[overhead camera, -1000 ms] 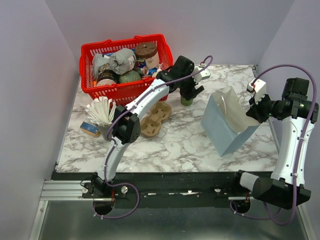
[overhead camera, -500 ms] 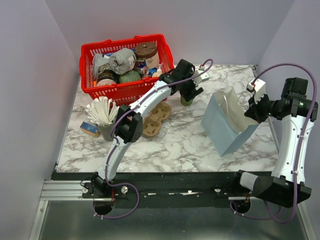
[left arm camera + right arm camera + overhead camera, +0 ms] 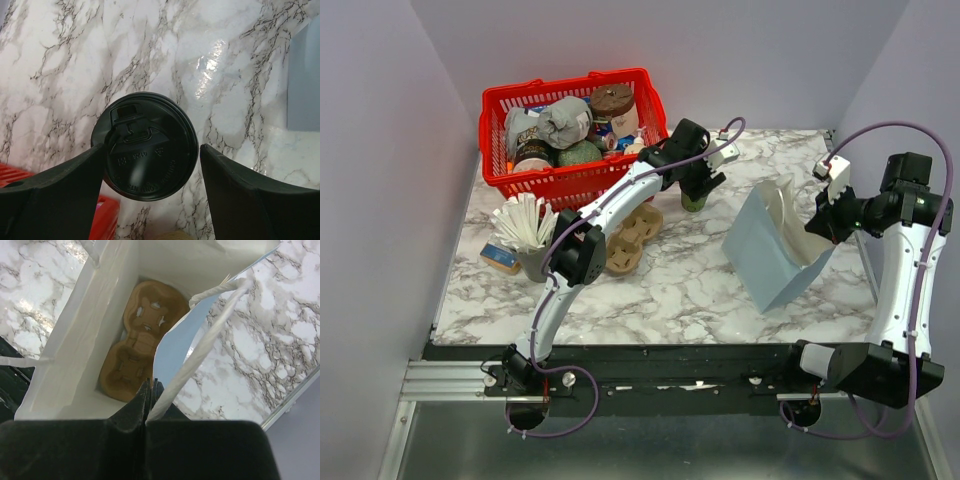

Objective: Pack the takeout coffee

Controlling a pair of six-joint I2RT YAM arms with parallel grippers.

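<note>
black-lidded cup [image 3: 145,147] sits in left claw [image 3: 151,152], perhaps touching.

Overhead wide, left wrist above takeout coffee [image 3: 145,147]

**Top external view:** bright, even light from overhead, sharp throughout. Short, soft shadows lie on the table [image 3: 670,290] beside the paper bag [image 3: 765,260].

**Left wrist view:** a strong white glare patch sits on the marble beyond the black lid [image 3: 147,147]. The lid is sharp, with a faint sheen.

**Right wrist view:** the right gripper [image 3: 150,387], close to the lens, is dark and soft. The bag walls are well lit, its floor shaded.
</note>
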